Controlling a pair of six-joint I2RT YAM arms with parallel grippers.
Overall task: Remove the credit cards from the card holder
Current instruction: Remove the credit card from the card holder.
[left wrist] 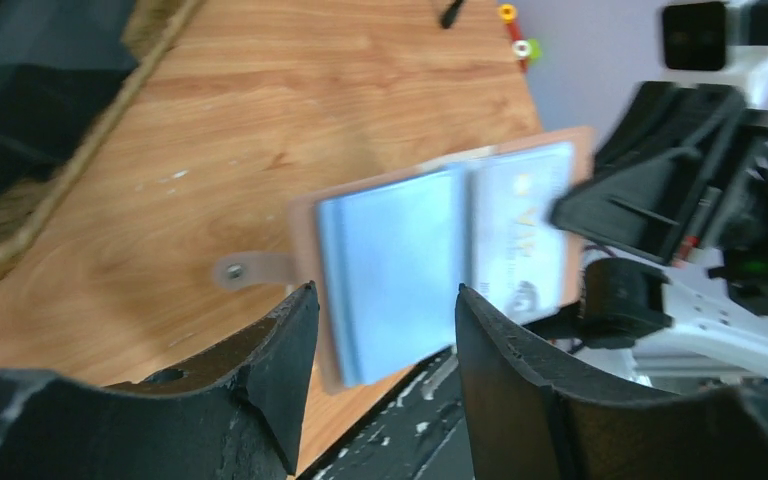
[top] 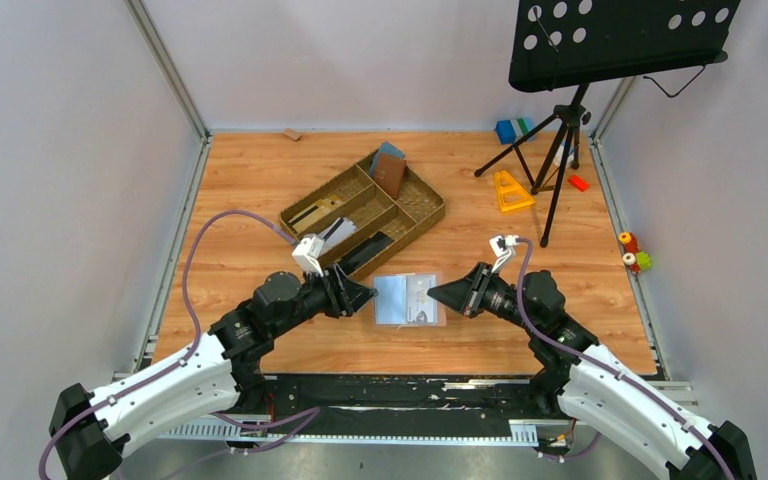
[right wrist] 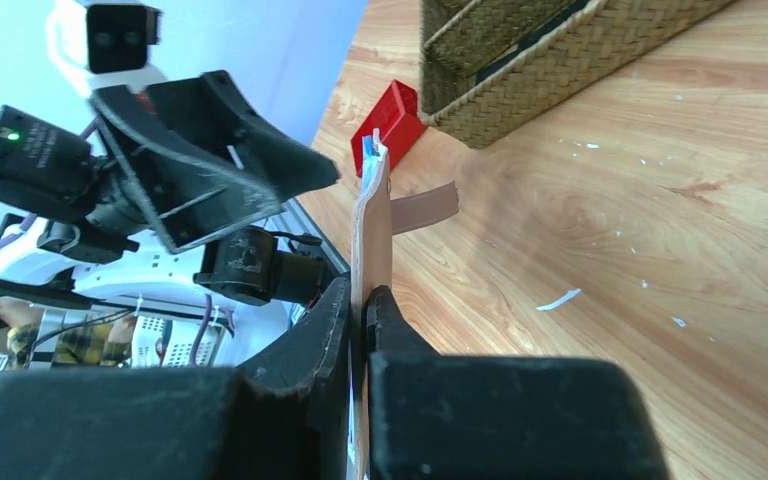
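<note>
table [top: 250,190]: was smooth, faintly glossy wood grain
tray [top: 428,214]: was rough woven wicker
card holder [top: 407,298]: was matt tan outside, smooth blue-grey inside

1. A woven basket [top: 433,215] with compartments sits mid-frame on the wooden worktop [top: 250,180].
2. A brown wallet [top: 391,176] lies in its upper compartment.
3. A black music stand [top: 620,40] fills the upper right, with a yellow triangle [top: 510,190] beside its legs.

Card holder [left wrist: 400,262] beyond spread pincer [left wrist: 385,295]
</note>
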